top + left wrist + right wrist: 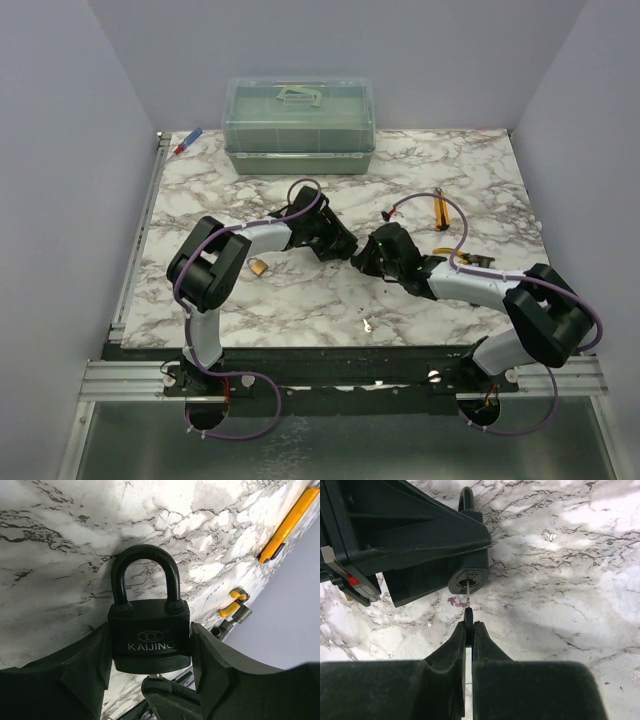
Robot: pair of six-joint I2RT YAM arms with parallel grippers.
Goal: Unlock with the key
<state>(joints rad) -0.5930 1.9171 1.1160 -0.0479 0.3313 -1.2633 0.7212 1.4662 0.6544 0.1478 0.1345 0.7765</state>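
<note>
Marble worktop (480, 170). Clear lidded box (299, 125) sits at the far edge. Red-blue pen (188, 142) just left of box. Brass padlock (258, 266) nearer than box. Yellow tools (440, 212) right-front of box. Small silvery bit (368, 324) farthest from box.

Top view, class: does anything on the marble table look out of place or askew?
A small silvery metal piece lies alone near the front edge of the white marble table, apart from everything else; too small to identify.

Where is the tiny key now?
In the right wrist view, the tiny black-headed metal key is pinched by the right gripper, blade tip at the keyhole of the black padlock.
</note>
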